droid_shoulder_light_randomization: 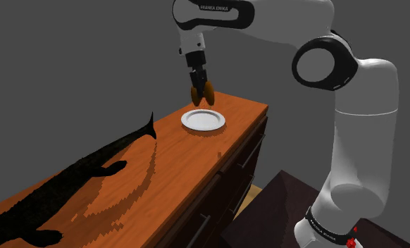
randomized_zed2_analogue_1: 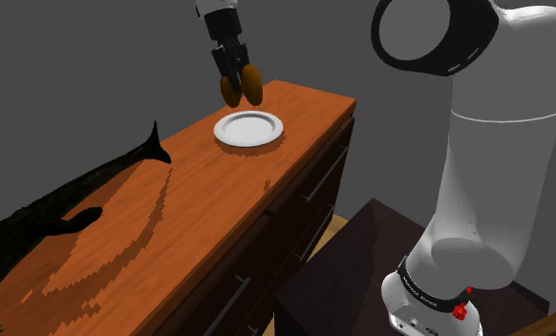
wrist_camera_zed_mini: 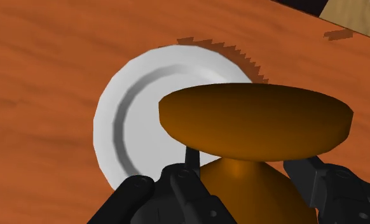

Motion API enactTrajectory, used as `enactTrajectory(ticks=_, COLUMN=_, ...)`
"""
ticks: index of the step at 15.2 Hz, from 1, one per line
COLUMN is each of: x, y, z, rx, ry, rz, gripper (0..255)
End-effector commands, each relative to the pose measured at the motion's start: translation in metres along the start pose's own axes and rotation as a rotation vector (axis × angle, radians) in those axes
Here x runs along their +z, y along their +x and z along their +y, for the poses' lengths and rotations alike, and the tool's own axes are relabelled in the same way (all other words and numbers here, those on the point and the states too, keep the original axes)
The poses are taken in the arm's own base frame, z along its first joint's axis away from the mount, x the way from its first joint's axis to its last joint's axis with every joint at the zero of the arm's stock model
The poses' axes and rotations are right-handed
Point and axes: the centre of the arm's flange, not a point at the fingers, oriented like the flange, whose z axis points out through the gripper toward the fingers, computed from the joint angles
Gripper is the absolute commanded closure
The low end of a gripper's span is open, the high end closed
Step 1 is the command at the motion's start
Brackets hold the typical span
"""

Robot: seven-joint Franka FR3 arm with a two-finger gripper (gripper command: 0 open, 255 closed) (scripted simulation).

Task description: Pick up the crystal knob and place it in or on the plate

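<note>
The knob (droid_shoulder_light_randomization: 203, 92) is amber-brown, with a wide flat head on a rounded stem. My black gripper (droid_shoulder_light_randomization: 200, 90) is shut on it and holds it in the air just above the white plate (droid_shoulder_light_randomization: 203, 120), which lies at the far end of the wooden cabinet top. In the second exterior view the knob (randomized_zed2_analogue_1: 242, 85) hangs a little above the plate (randomized_zed2_analogue_1: 249, 128), clasped by the gripper (randomized_zed2_analogue_1: 238, 81). In the wrist view the knob (wrist_camera_zed_mini: 257, 127) sits between my fingers (wrist_camera_zed_mini: 177, 191), its head covering part of the plate (wrist_camera_zed_mini: 130, 121) below.
A long black crocodile-like figure (droid_shoulder_light_randomization: 70, 187) lies along the near part of the cabinet top (droid_shoulder_light_randomization: 189, 151), its tail pointing toward the plate. The cabinet front has drawers with handles (randomized_zed2_analogue_1: 319, 181). A dark box (randomized_zed2_analogue_1: 352, 267) stands on the floor by my base.
</note>
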Motion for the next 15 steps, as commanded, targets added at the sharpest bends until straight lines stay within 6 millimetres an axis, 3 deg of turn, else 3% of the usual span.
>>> enactTrajectory(ticks=1, x=-0.006, y=0.005, z=0.027, rx=-0.001, ry=-0.001, rz=0.0, gripper=255)
enactTrajectory(ticks=2, x=-0.009, y=0.006, z=0.037, rx=-0.001, ry=-0.001, rz=0.0, gripper=255)
enactTrajectory(ticks=15, x=0.056, y=0.025, z=0.048, rx=-0.001, ry=-0.001, rz=0.0, gripper=255)
